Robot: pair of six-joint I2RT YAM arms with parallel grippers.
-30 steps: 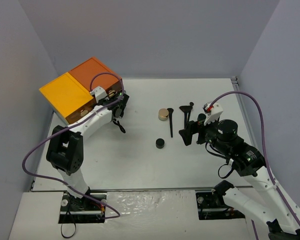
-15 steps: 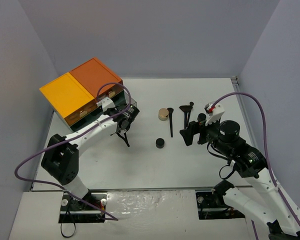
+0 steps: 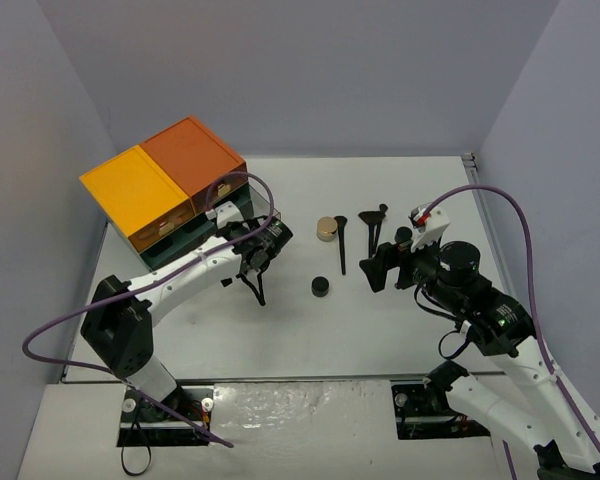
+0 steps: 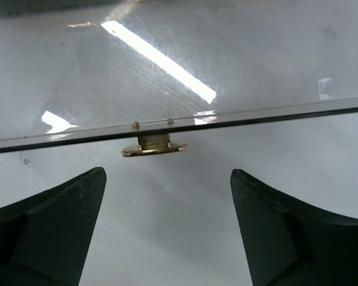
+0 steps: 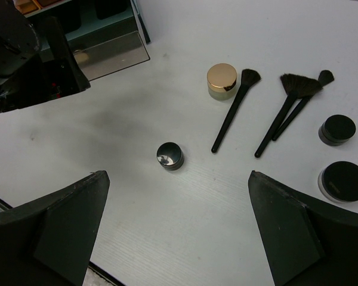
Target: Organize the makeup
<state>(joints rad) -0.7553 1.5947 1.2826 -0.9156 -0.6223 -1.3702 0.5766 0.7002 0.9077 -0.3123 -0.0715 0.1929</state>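
Currently the left gripper [image 4: 167,179] is released, with its fingers [image 4: 59,226] spread wide and nothing between them. It faces the clear drawer front [image 4: 256,112]. The gold handle [image 4: 154,146] sits just ahead of the fingertips and is not touched. That drawer sticks out of the cabinet [image 3: 165,180], which stands well left of the jar [image 3: 326,229] in the top view. The left gripper hangs between the cabinet and the jar, closer to the cabinet.

The right gripper [image 5: 179,179] is also released, jaws wide and empty. It hovers over the table [image 3: 280,340] to the right of the jar, on the near side.

All the makeup lies loose on the table, placed around the jar:
- The jar is upright with its gold lid on.
- 1 brush [image 5: 232,113] lies just right of the jar, head almost touching it, handle pointing toward the arms.
- A fan brush [image 5: 283,110] lies further right of the jar.
- A thin brush [image 5: 301,107] lies beside the fan brush, their handles close together.
- A compact [image 5: 338,129] and a larger compact [image 5: 345,180] sit beyond the brushes, farthest right of the jar. The right gripper partly hides them in the top view.
- A small compact [image 5: 169,156] sits alone on the near side of the jar, apart from everything else.
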